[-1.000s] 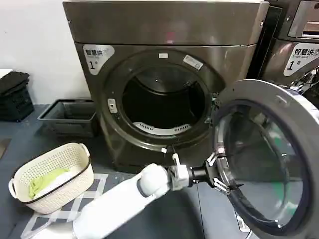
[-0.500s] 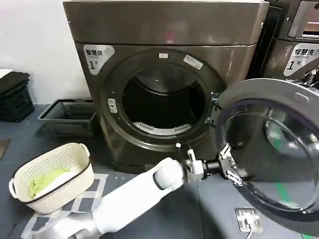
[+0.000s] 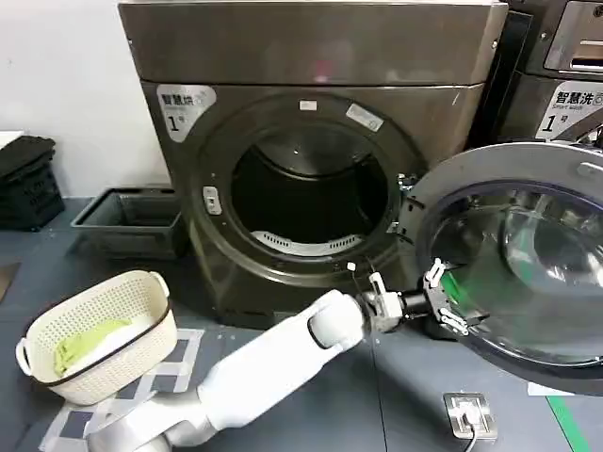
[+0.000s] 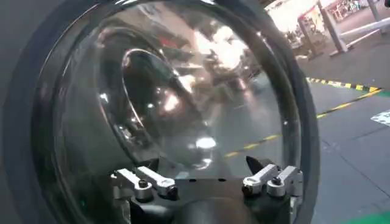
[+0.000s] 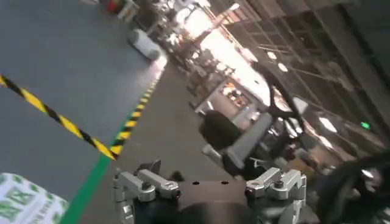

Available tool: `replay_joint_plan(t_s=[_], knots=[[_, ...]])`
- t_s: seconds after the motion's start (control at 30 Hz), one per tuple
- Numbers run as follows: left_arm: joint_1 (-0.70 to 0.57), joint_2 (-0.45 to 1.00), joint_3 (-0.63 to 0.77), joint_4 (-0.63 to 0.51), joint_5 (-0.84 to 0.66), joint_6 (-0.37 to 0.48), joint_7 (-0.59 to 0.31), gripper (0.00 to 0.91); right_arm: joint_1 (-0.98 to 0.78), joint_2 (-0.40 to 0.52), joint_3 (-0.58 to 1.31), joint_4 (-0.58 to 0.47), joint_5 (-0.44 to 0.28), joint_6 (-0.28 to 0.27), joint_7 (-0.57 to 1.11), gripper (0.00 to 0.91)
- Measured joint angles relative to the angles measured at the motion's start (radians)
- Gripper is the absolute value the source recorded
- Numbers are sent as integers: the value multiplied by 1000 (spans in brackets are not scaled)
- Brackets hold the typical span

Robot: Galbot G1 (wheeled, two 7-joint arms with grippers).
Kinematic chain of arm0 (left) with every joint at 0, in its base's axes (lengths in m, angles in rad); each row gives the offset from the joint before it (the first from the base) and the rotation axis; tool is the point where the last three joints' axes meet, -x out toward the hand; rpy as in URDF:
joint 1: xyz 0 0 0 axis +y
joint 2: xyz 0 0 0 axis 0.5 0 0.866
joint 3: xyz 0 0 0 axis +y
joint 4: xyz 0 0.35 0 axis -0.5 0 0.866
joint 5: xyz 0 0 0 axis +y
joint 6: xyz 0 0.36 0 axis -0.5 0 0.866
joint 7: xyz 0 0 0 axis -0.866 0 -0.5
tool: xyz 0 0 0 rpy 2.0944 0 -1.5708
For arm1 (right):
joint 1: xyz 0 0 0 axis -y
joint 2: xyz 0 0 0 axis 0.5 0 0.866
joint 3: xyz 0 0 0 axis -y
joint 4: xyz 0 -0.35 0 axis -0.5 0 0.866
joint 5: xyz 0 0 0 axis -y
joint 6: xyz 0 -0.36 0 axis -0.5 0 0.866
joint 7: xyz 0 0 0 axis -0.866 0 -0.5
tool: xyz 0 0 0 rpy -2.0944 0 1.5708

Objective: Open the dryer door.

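The dryer (image 3: 311, 56) stands in front of me with its drum opening (image 3: 311, 202) uncovered. The dryer door (image 3: 490, 165) hangs swung out to the right, its grey inner rim and clear glass bowl turned toward me. My left arm reaches across the floor to the door's lower left edge. There my left gripper (image 3: 450, 311) is open, right at the inner rim. In the left wrist view the glass bowl of the door (image 4: 183, 91) looms just ahead of the open left gripper (image 4: 204, 165). In its wrist view, the right gripper (image 5: 210, 173) is open, empty, above the floor.
A cream laundry basket (image 3: 94, 344) with green cloth sits on a checked mat at the left. A dark tray (image 3: 132, 221) lies beside the dryer. A second machine (image 3: 556, 85) stands at the right. A small metal plate (image 3: 469, 414) lies on the floor under the door.
The door has swung farther open, toward the right. My left gripper has moved right and slightly up with it, staying at its lower left rim.
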Motion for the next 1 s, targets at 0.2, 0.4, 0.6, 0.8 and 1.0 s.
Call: replay_joint_plan(t_s=[0.2,0.4,0.6,0.8,1.0], knots=[[-7,-23,5,27,-1,-8,1,907,0,3,39,-44,-109,47,-54,907],[-8,-43,4,53,0,-14,1,907,-10,-1,81,-88,-211,107,-61,907],[-5,-67,-5,70,5,-12,-7,907,-19,6,102,-125,-246,164,-63,907],[-7,-80,-14,72,0,-7,-7,907,-26,-1,115,-167,-254,265,-73,907],[-12,-78,-15,72,-1,-6,-3,907,-45,-26,134,-213,-250,341,-96,907]])
